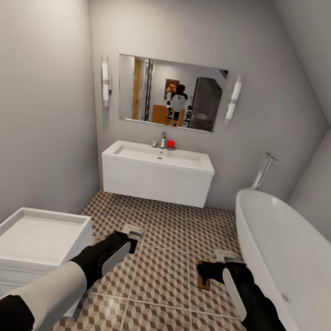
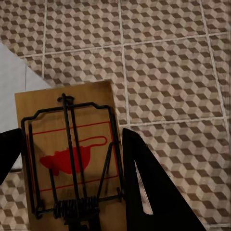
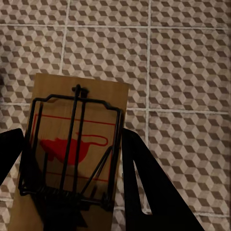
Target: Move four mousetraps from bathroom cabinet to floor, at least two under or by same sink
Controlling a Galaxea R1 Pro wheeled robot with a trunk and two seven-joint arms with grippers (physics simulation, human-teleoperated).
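**Both tools carrying mousetraps over the bathroom floor**

We stand on a strip of bathroom floor, patterned in brown, beige and grey cubes, that runs from us to the far wall. It is hemmed in on three sides. A white bathtub curves along the right, its rim close beside our right arm. A low white box-shaped unit sits at the near left against the wall, just beside our left forearm. At the far end the sink sits on a white wall-hung vanity, with a mirror above it. The open tiles lie between the tub and the left unit, widening toward the vanity.

Both arms reach forward and down, roughly parallel, with the dark forearms angled slightly inward.

The left tool grips a mousetrap between its fingers. The tan board with its wire frame and red mouse print is held above the tiles, and a pale edge of the left unit shows beside it in the left wrist view.

The right tool likewise clamps a second mousetrap, with one black finger against the board's side and the floor beneath it.

We cannot tell how far above the floor either trap hangs.
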